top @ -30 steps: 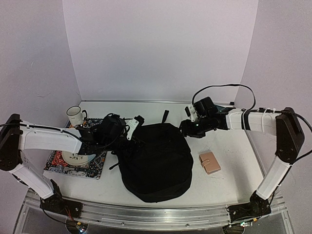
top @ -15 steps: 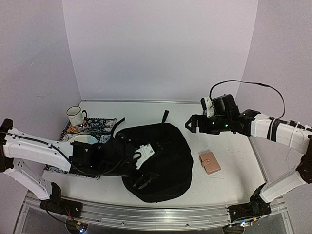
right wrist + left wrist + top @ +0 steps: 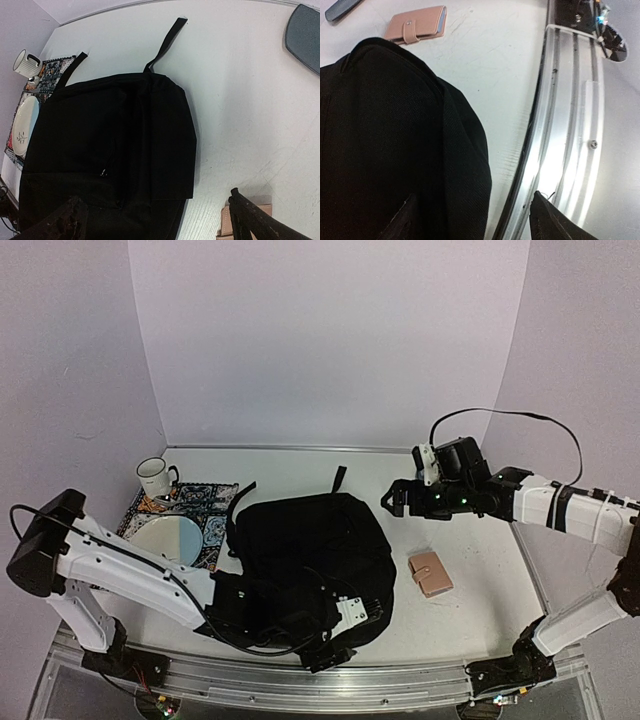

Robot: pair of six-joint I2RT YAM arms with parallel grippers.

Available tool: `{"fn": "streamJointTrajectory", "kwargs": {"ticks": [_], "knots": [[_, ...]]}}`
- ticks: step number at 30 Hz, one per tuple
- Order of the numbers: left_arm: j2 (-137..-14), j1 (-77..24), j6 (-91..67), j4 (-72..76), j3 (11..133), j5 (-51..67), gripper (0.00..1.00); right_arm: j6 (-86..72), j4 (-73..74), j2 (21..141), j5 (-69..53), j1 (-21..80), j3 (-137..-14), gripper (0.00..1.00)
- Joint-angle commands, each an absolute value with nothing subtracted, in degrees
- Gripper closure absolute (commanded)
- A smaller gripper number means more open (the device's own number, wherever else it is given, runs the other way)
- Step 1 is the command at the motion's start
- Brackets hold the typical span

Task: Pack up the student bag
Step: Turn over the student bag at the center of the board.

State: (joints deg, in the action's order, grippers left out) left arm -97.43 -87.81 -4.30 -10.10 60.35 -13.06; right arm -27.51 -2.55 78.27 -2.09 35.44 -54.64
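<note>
The student bag [image 3: 310, 555] is a large black backpack lying flat and closed in the middle of the table, its straps [image 3: 339, 477] trailing toward the back wall. My left gripper [image 3: 335, 635] hangs open at the bag's near edge, over the table's front rail. In the left wrist view its fingers [image 3: 550, 220] straddle the bag's edge [image 3: 395, 140] and hold nothing. Off the bag's far right corner, my right gripper [image 3: 392, 500] is open and empty. The right wrist view looks down on the bag [image 3: 110, 140] between spread fingertips [image 3: 255, 220].
A pink wallet [image 3: 431, 573] lies right of the bag. A white mug [image 3: 153, 476], a pale plate [image 3: 168, 538] and a patterned mat [image 3: 200, 495] sit at the left. A dark blue-grey tray [image 3: 305, 35] lies at the back right. The metal rail [image 3: 570, 125] borders the near edge.
My left arm swung from the bag's left side across to its near edge, and its jaws opened. My right gripper pulled back to the right off the bag's top and opened.
</note>
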Motion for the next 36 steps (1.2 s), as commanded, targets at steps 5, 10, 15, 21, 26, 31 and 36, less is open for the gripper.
{"fn": "streamJointTrajectory", "kwargs": {"ticks": [5,10,15,21,26,31,36], "knots": [[-103.16,-87.63,-0.88,-14.57,70.15,-23.39,0.79,-27.72,-2.30,75.42,-2.03,35.68,-52.64,0.02],[-100.15,-87.51,-0.09,-15.50,72.73,-24.29,1.00,-27.95,-3.13,75.00,-2.20,35.68,-51.68,0.02],[-94.73,-83.38,-1.94,-16.19,76.00,-26.20,1.00,-27.04,-5.01,72.61,-2.41,35.68,-49.96,0.02],[-90.14,-72.96,-7.99,-16.40,80.89,-22.55,1.00,-24.39,-10.89,67.04,-5.09,35.69,-46.02,0.02],[-89.88,-65.99,-12.15,-16.51,87.23,-20.60,1.00,-22.10,-16.23,64.12,-8.40,36.08,-43.25,0.02],[-91.70,-60.40,-16.53,-16.43,94.51,-18.84,1.00,-22.19,-25.96,64.72,-10.83,39.51,-39.94,0.02],[-94.22,-58.30,-18.34,-16.47,101.88,-18.13,1.00,-21.71,-38.17,71.11,-10.51,46.07,-38.97,0.02]]}}
